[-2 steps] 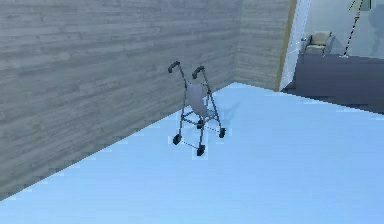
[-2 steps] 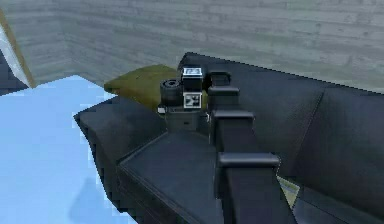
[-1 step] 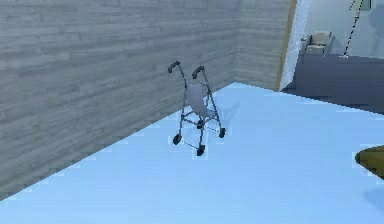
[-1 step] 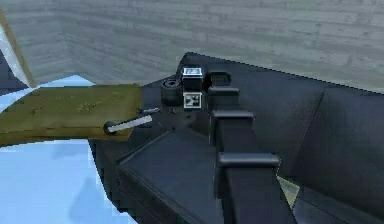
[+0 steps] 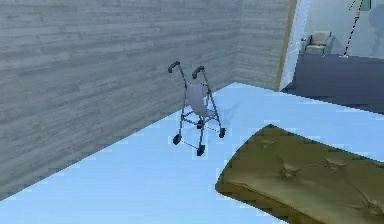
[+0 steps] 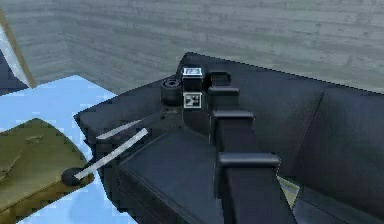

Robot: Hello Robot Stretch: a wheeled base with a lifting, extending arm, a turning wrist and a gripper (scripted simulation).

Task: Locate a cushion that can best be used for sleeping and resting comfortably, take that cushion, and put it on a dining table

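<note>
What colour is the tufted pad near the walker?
Olive-gold, with button tufting. The tufted pad shows best in the forward view.

We are showing a dark square arm (image 6: pixel 245 150), two white black-marked squares (image 6: pixel 192 86), and a gripper (image 6: pixel 85 155) with thin grey fingers (image 6: pixel 112 152).

Open blue floor (image 5: pixel 125 175) lies around the walker (image 5: pixel 197 108) and olive tufted pad (image 5: pixel 310 175).

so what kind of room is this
Likely a living room: a dark sofa, a tufted olive floor cushion, and a wheeled walker standing by a grey plank wall.
</note>
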